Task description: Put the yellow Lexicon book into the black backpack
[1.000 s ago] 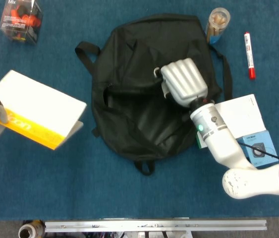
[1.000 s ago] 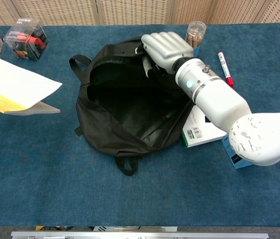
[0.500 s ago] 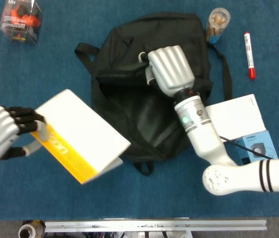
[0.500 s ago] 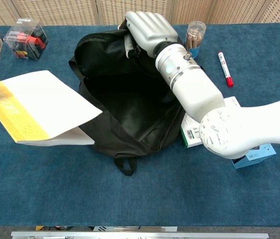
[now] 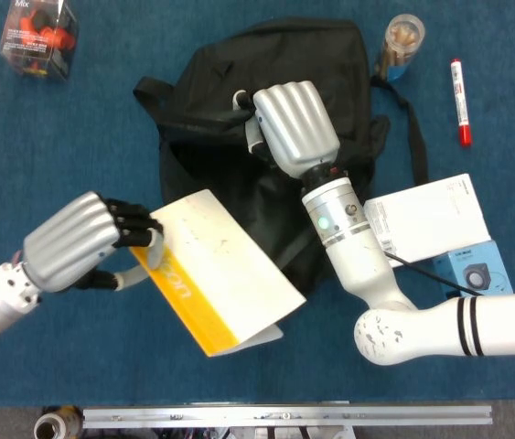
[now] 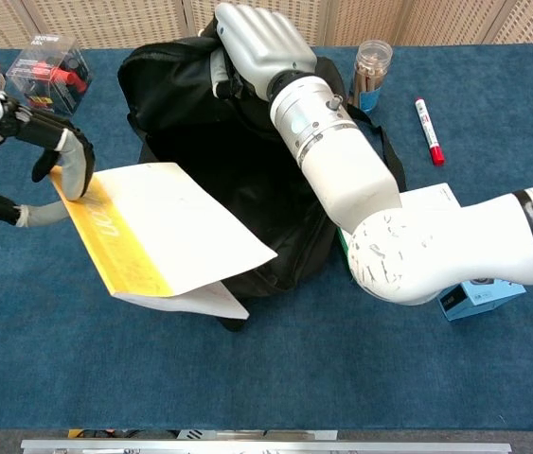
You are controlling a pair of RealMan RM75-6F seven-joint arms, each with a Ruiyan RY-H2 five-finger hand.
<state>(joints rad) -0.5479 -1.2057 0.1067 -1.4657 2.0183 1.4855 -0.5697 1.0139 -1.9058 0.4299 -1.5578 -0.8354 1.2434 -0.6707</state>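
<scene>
The yellow Lexicon book (image 5: 220, 270) (image 6: 162, 235) hangs tilted in the air, its far corner over the front edge of the black backpack (image 5: 220, 101) (image 6: 167, 90). My left hand (image 5: 88, 240) (image 6: 44, 142) grips the book's spine end at the left. My right hand (image 5: 289, 128) (image 6: 252, 43) holds the backpack's upper flap and lifts it, so the mouth gapes open toward the book. The inside of the bag is dark and partly hidden by the book.
A white box (image 5: 426, 219) and a blue box (image 5: 472, 274) lie right of the bag, under my right arm. A red marker (image 5: 459, 101), a jar (image 5: 402, 41) and a clear box of red pieces (image 5: 37, 32) sit along the back.
My left hand has carried the book rightward to the bag's mouth. My right hand has pulled the flap higher and further left, widening the opening.
</scene>
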